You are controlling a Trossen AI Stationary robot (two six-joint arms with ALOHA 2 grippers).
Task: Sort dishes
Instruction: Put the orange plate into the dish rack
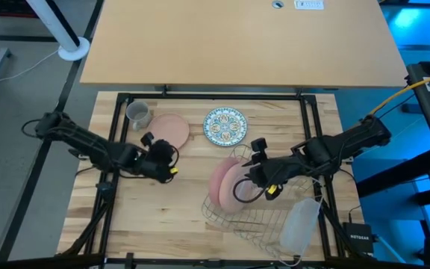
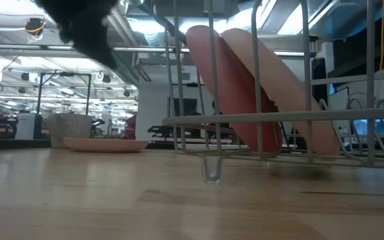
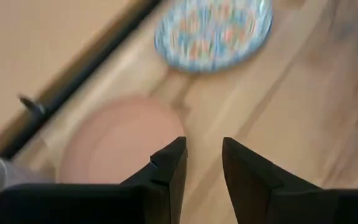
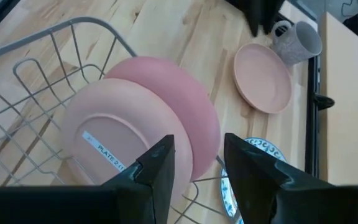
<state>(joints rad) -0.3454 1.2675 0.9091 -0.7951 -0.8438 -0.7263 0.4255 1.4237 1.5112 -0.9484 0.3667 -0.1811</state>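
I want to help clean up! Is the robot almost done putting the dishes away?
Two pink plates stand in the wire rack. The right gripper hovers open over them; the left gripper, open, points at a third pink plate. That, the patterned plate and the mug are left.

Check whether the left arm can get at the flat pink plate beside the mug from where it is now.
Probably yes. The left gripper, fingers apart and holding nothing, hovers just beside the pink plate, with bare wood between them; the mug stands on the plate's far side.

— Any text from where I sit?
— I read "PLATE 2" on a white sticker (image 4: 103,151) under the nearer pink plate (image 4: 114,140), and "NETGEAR" on a black box (image 1: 360,237).
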